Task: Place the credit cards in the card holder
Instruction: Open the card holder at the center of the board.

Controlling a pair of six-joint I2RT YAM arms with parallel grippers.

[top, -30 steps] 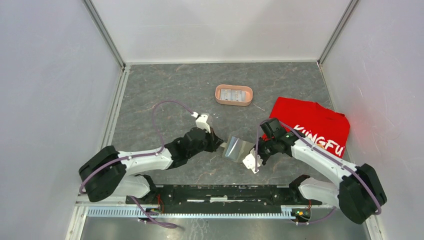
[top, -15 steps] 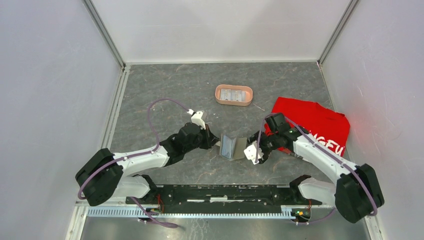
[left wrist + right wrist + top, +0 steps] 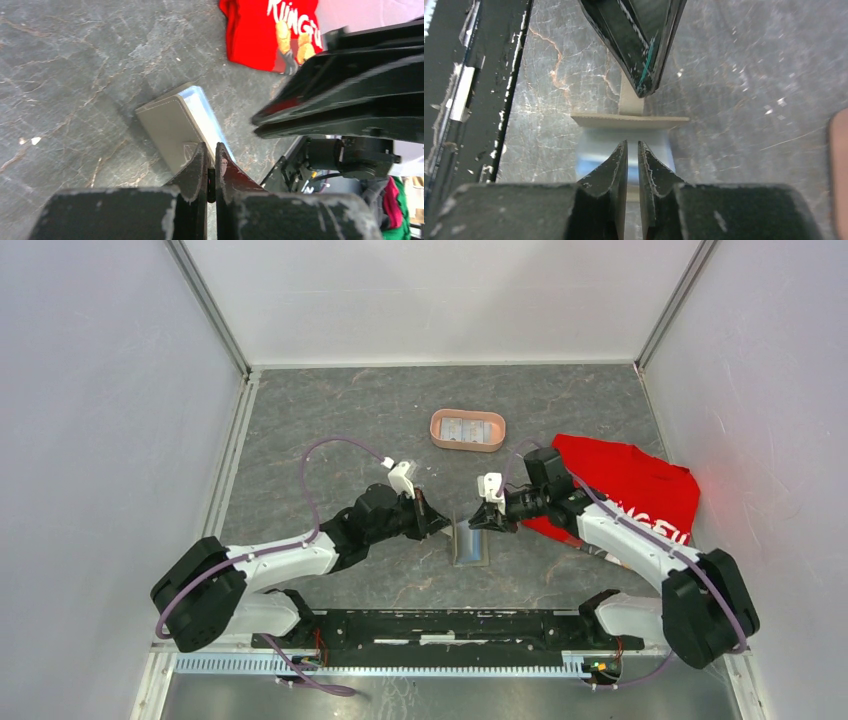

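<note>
Grey marbled stone forms the worktop (image 3: 330,420), and both arms reach inward across it. A red printed shirt (image 3: 640,475) lies bunched beyond and outside the right pincer (image 3: 479,523). A pink oval tray (image 3: 436,430) sits well ahead of both pincers, with the credit cards (image 3: 467,429) lying in it. The card holder (image 3: 470,543) rests on the stone directly between the two pincers, touching or almost touching each.

The left pincer (image 3: 443,527) is closed, apparently nipping the holder's near edge. The right pincer is drawn to a narrow slit at the opposite side; whether it grips anything cannot be told.

The step in hand looks like opening the holder and steadying it, with no card on its way yet. Next, the right pincer would likely need to travel to the tray and lift one thin card by its edge, while the left holds a flap up so that a pocket gapes.

Only the overhead view shows the whole tray and its cards. The left wrist view reveals a silvery-blue face beside the olive panel, either a card or the lining. The right wrist view shows one flap edge-on, standing under the left pincer's tip.
</note>
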